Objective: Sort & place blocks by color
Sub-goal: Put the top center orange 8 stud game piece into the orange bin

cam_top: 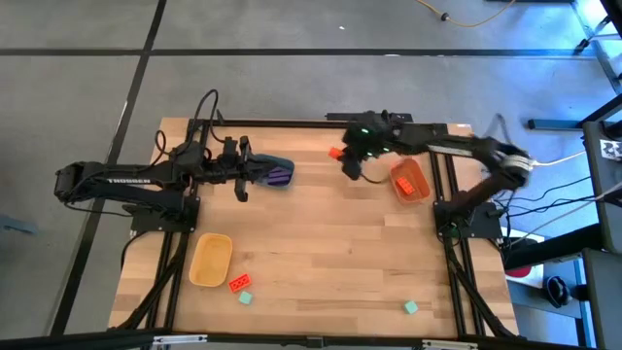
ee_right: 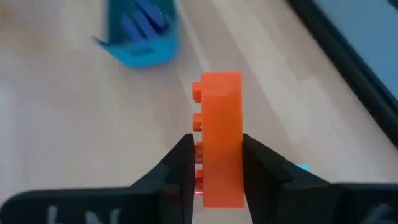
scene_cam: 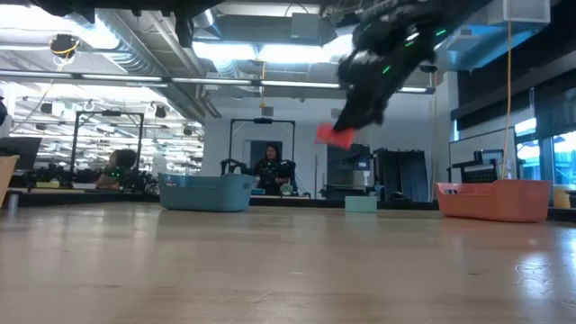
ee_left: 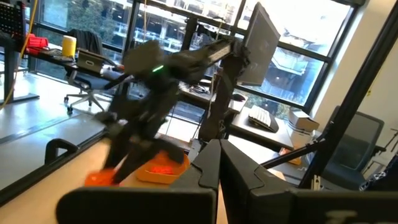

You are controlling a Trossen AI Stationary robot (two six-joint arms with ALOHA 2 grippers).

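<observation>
Near the far edge of the table, just right of the middle of its width, hangs clear of the wood: orange-red brick (ee_right: 221, 143), pinched between the two fingers (ee_right: 177, 165) of the right gripper (ee_right: 214, 171). Stands on its narrow side, studs facing sideways, long axis running out along the fingers and past their tips. Grips tight on both flat faces, jaws only a brick's thickness apart.

Seen from above, shows the same brick (cam_top: 335, 153) at the tip of the right gripper (cam_top: 348, 160), with the orange tub (cam_top: 410, 180) near it on the side towards the right edge of the table and slightly nearer the front. Probably calls for a short carry that way, then a release with the long axis pointing down into the tub. Belongs plainly to the right arm; the tub sits right by its base.

Farther out, over the blue tub (cam_top: 275, 173) near the far left part of the table, waits the left gripper (cam_top: 243, 175), fingers closed on nothing.

Towards the front edge lie the leftovers: red brick (cam_top: 238, 283) and mint brick (cam_top: 245, 297) beside the yellow tub (cam_top: 211, 260), another mint brick (cam_top: 411, 307) towards the front right corner
</observation>
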